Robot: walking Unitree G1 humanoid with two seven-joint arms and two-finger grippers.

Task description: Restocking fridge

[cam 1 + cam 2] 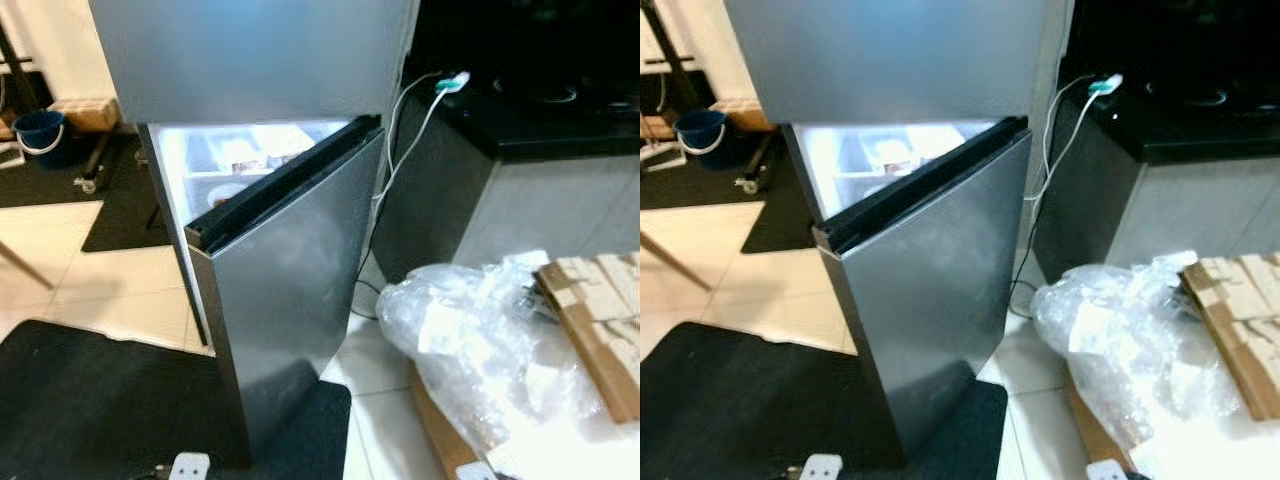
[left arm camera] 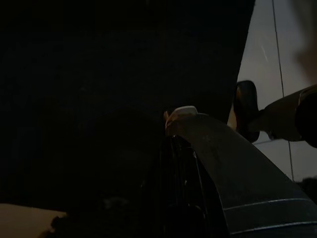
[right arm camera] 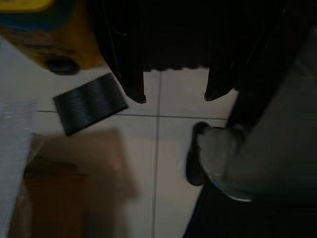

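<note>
A tall fridge (image 1: 250, 60) with smooth, shiny grey metal skin stands in the middle. Its top door is shut. Its lower door (image 1: 285, 290) hangs partly open, with a thick black rubber strip along the top edge. Bright white light shines out of the gap, and white shelves with some small packs sit inside, too blurry to name.

Under the fridge lies a big, flat black mat (image 1: 110, 400) on a floor of pale, smooth square tiles (image 1: 100, 290). To the robot's right stands a dark worktop (image 1: 540, 130) with a glossy black top and grey sides. A thin white cable (image 1: 405, 130) hangs down from it beside the fridge.

Low on the right sits a puffy heap of clear, crinkly plastic wrap (image 1: 480, 340). It touches a flat brown cardboard box (image 1: 595, 320) with pale tape strips. Far off on the left is a round blue bucket (image 1: 40, 130) with a white handle.

The right gripper (image 3: 174, 94) hangs over the tiles, and its two long black fingers are spread apart with nothing between them. Near it are a yellow box (image 3: 49, 34), a small dark ribbed pad (image 3: 89, 103), and a black wheel on a grey leg of the robot's own base.

The left gripper (image 2: 198, 163) hangs in deep shade, and you cannot tell how its fingers stand. Another dark wheel (image 2: 246, 106) rests on the tiles nearby.
</note>
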